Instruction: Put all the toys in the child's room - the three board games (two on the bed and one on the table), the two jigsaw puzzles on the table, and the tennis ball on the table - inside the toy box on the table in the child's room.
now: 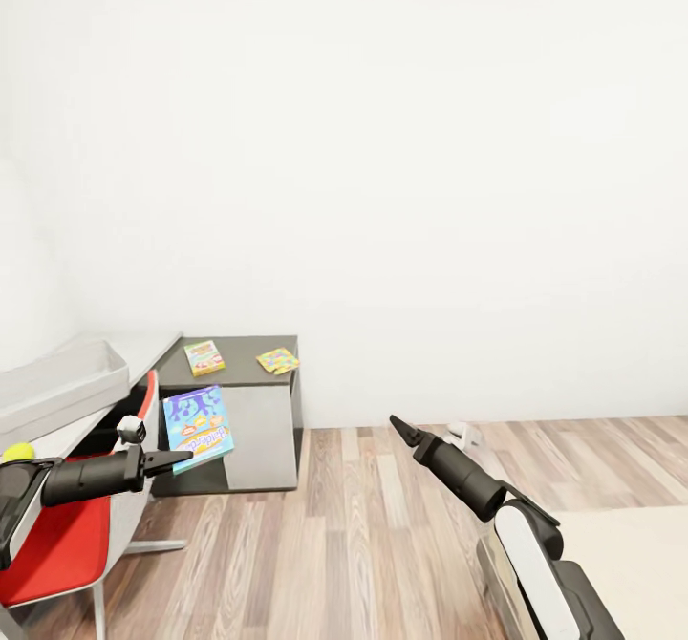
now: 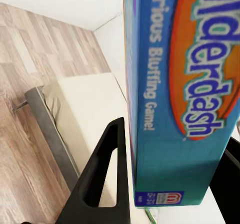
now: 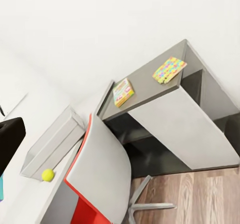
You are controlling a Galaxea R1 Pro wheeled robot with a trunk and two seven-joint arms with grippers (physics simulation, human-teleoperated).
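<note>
Your left gripper (image 1: 182, 458) clamps the blue board game (image 1: 198, 426) above open floor (image 1: 334, 544), beside the chair (image 1: 67, 535); right gripper (image 1: 397, 425) looks open, probably empty.

Head camera looks down toward the desk corner (image 1: 229, 349) from mid-room; right wrist camera shares that corner (image 3: 150, 78), nearer, tilted.

Left end effector (image 1: 182, 459) grips the blue board game (image 1: 198, 425) beside the table (image 1: 250, 349).
</note>
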